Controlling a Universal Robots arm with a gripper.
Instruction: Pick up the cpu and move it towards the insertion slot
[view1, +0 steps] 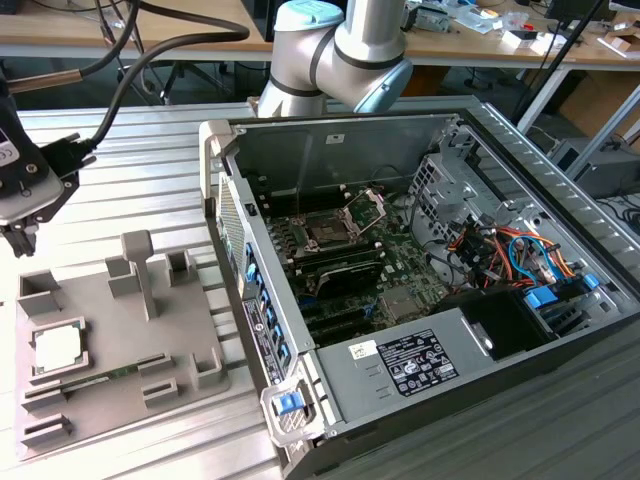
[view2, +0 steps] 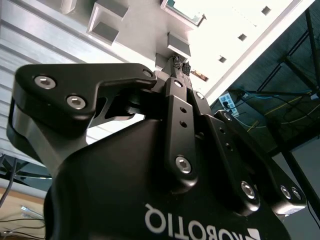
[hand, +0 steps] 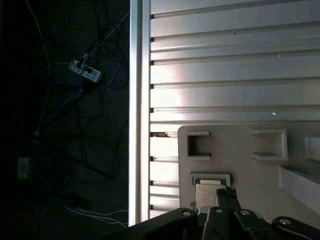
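A robot arm (view1: 340, 50) reaches from the back of a ribbed metal table (view1: 130, 170) out to the exterior view's left, where its black gripper (view1: 20, 238) hangs in the air above the far end of a grey plastic tray (view1: 190, 340). The cpu (view1: 57, 345) – a small pale square chip – lies flat in a walled pocket about midway along the tray's left edge in the exterior view, below the gripper and apart from it. In both wrist views the jaws look drawn together at their tips and carry nothing. In the first wrist view the tips of the gripper (hand: 226, 192) line up just in front of the cpu (hand: 206, 192), which sits in its pocket on the tray (hand: 240, 150). A thick black cable (view1: 150, 60) loops from the table's back edge to the wrist. On the exterior view's right an open computer case (view1: 330, 150) lies on its side – the insertion slot (view1: 330, 232) is on the circuit board inside, a dark square with a silver frame whose bracket appears tipped up, well apart from the cpu.
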